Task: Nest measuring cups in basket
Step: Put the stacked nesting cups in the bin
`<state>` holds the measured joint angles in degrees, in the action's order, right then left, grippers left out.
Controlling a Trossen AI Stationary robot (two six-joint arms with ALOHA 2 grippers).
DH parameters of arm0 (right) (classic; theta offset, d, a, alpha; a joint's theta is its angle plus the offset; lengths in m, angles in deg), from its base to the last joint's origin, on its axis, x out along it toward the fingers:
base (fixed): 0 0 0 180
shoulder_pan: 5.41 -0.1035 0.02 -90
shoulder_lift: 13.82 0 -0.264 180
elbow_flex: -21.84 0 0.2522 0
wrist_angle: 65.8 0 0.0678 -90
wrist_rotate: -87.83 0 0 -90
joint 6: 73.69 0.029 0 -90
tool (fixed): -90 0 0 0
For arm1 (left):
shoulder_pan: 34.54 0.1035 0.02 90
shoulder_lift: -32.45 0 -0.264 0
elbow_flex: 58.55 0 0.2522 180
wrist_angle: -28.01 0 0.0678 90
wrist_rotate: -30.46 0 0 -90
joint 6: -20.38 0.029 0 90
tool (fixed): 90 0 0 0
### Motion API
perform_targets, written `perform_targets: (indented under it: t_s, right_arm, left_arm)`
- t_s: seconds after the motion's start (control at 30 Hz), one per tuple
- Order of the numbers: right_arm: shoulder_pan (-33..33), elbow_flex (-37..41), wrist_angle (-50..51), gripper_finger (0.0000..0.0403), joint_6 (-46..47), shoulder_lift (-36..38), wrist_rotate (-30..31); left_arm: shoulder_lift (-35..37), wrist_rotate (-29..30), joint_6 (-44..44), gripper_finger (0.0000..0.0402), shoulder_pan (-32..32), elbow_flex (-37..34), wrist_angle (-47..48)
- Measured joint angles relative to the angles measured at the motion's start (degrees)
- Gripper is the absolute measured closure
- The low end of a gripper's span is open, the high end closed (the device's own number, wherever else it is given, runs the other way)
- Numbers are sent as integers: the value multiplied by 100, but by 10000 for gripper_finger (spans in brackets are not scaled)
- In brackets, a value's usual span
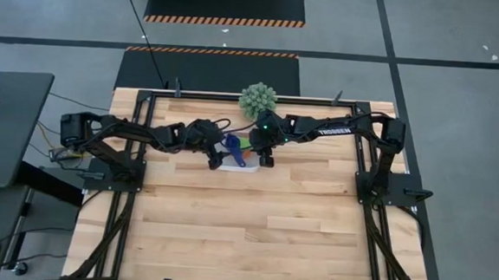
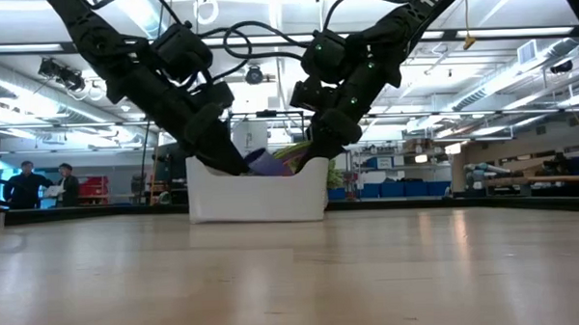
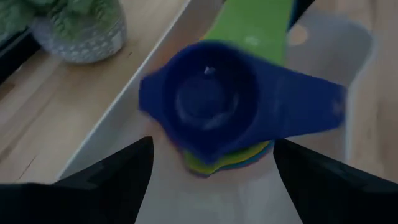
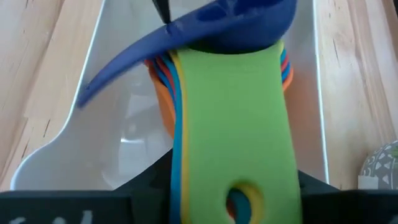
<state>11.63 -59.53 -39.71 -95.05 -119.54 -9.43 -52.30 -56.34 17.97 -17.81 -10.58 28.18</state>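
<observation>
1. Leftmost, the left gripper (image 1: pixel 216 162) hangs over the basket (image 2: pixel 257 200) with fingers spread wide and empty; the dark blue cup (image 3: pixel 208 102) sits between them, untouched, on top of the nested stack.
2. Centrally, the measuring cups (image 4: pixel 227 112) lie stacked inside the white tub near the table's far edge; thin plastic, so probably light, stiff and rather slick; the flat handles look the surest hold, the round bowls likely to slip.
3. Rightward, the right gripper (image 1: pixel 266 160) is clamped on the fanned handles, the green handle (image 4: pixel 233 149) uppermost; a spiky plant (image 1: pixel 258 99) stands just behind.
</observation>
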Motion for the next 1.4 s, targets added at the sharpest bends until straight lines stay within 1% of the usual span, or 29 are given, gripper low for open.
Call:
perform_targets:
  t_s: [0.23,0.47,0.6,0.67,0.77,0.9,1.1,1.23,1.4]
  right_arm:
    - [1,19,100,255,-136,-12,-17]
    - [2,22,174,254,-138,-13,-12]
    - [-7,22,167,247,-140,-13,-38]
    - [-7,22,177,237,-173,-13,-138]
    - [-9,22,176,212,-240,-13,-318]
    - [-13,22,170,170,-240,-13,-320]
    - [-13,20,199,121,-117,-13,-287]
    - [-13,11,282,104,-66,-5,-285]
    - [-13,11,397,96,12,99,-287]
  left_arm:
    - [0,26,-19,66,-155,2,-133]
    - [0,140,-42,66,-155,2,-205]
    - [0,170,-122,66,-153,2,-313]
    - [0,200,-122,66,-155,2,-347]
    - [-2,212,-116,66,-153,2,-384]
    - [-132,205,-103,66,-155,7,-434]
    - [-534,132,-30,65,-164,22,-906]
    - [-546,184,17,65,-153,58,-911]
    - [-546,186,59,65,-153,263,-721]
